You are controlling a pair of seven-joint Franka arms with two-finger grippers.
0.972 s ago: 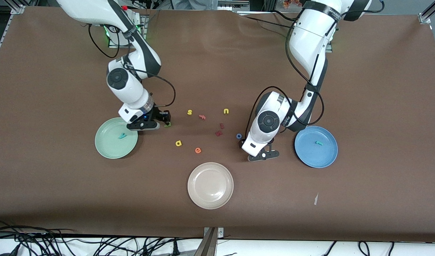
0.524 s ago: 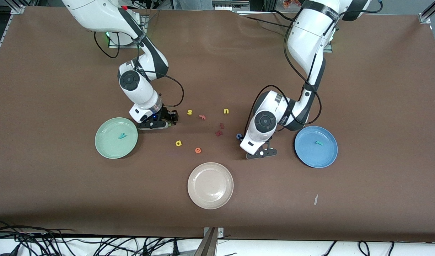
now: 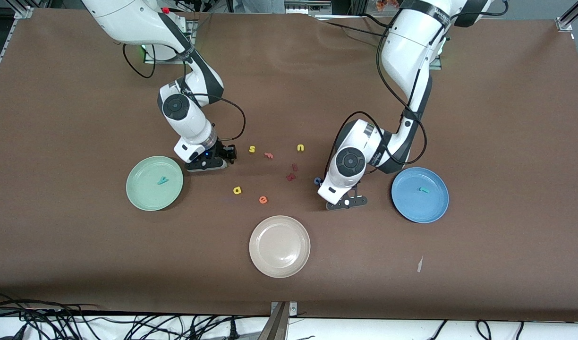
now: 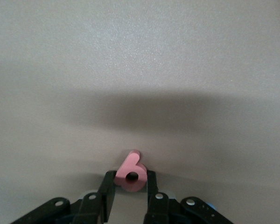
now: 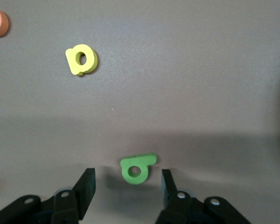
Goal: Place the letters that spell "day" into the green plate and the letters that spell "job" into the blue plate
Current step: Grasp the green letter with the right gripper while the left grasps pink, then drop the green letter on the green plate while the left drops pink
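Tabletop [image 3: 506, 118]: brown matt cover, faint creases, like paper or cloth. Plates green [image 3: 142, 198], blue [image 3: 430, 210], beige [image 3: 270, 264]: smooth, plastic-looking, slight sheen. Letters pink b [image 4: 131, 171], green [image 5: 136, 169], yellow [image 5: 81, 59]: matt foam. Arm shells [image 3: 407, 42]: glossy white plastic.

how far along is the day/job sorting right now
Done: teal y in the green plate, teal j in the blue plate. In hand: left gripper closing around the pink b; right gripper open around the green a. Left: yellow d, blue o, yellow s, yellow u, orange e, a few red letters.
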